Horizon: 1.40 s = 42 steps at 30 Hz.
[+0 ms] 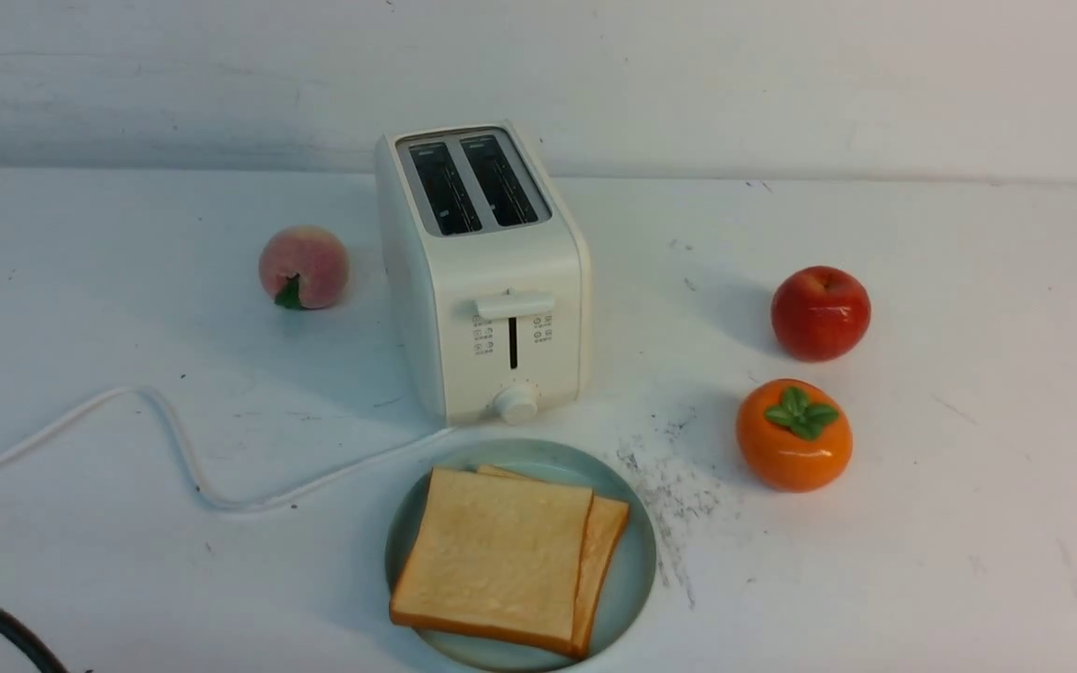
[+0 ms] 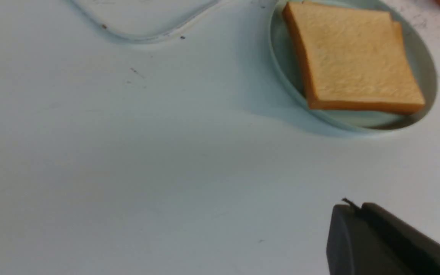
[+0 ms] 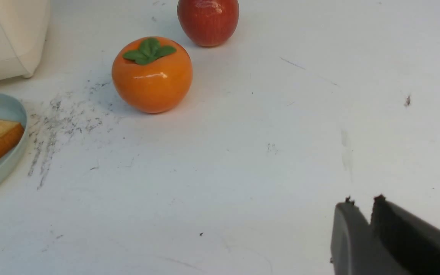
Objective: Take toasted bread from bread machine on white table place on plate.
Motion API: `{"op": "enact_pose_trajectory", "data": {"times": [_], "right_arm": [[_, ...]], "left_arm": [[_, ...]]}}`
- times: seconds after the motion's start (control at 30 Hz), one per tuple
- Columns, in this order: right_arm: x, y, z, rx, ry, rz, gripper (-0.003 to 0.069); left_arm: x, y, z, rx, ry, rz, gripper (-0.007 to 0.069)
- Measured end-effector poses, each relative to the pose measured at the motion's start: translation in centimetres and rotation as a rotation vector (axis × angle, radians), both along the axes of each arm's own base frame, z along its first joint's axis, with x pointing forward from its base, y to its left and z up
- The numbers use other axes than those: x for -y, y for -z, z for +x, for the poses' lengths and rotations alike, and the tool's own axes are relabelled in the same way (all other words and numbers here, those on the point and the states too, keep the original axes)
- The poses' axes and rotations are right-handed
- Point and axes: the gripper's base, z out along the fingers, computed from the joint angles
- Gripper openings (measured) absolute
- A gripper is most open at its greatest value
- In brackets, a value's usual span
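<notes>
**Both toast slices lie on the plate**

While both slots of the bread machine [image 1: 485, 280] gape, the toasted bread [image 1: 501, 559] lies stacked on the plate [image 1: 634, 570] before it. Left end effector [image 2: 351, 208]: pressed together, holding nothing. Right end effector [image 3: 361, 206]: narrowly parted, likewise holding nothing, over the worktop [image 3: 243, 172].

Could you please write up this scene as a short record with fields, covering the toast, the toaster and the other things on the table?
toasted bread: two slices stacked, overlapping, on the plate
plate: pale blue-green, just in front of the bread machine
bread machine: upright, both slots empty, lever up
cord: white, trails to the robot's left
peach: left of the bread machine
apple: red, to the right
persimmon: orange, in front of the apple
white table: scuffed, dark smudges beside the plate
left gripper: shut, empty
right gripper: slightly parted, empty
</notes>
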Motion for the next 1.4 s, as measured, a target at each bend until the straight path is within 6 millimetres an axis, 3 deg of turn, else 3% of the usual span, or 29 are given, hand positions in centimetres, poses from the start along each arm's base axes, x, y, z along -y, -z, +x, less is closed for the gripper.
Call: {"op": "enact_pose_trajectory", "data": {"times": [0.43,0.7,0.9,1.17,1.33,1.4], "right_arm": [[0.0,0.0,0.0,0.000,0.000,0.000,0.0102],[0.0,0.0,0.0,0.000,0.000,0.000,0.0113],[0.0,0.0,0.0,0.000,0.000,0.000,0.0119],[0.0,0.0,0.0,0.000,0.000,0.000,0.0131],[0.0,0.0,0.0,0.000,0.000,0.000,0.0135],[0.0,0.0,0.0,0.000,0.000,0.000,0.0139]], "left_arm": [[0.0,0.5,0.1,0.024,0.012,0.013,0.0015],[1.7,-1.5,0.6,0.180,0.079,-0.253,0.0018],[2.0,-1.8,0.4,0.219,0.145,-0.233,0.0021],[0.2,-1.8,1.7,0.247,-0.057,-0.242,0.0021],[-1.3,-0.1,2.0,0.270,-0.188,-0.214,0.0025],[-2.1,1.8,1.1,0.299,-0.242,-0.215,0.0029]]}}
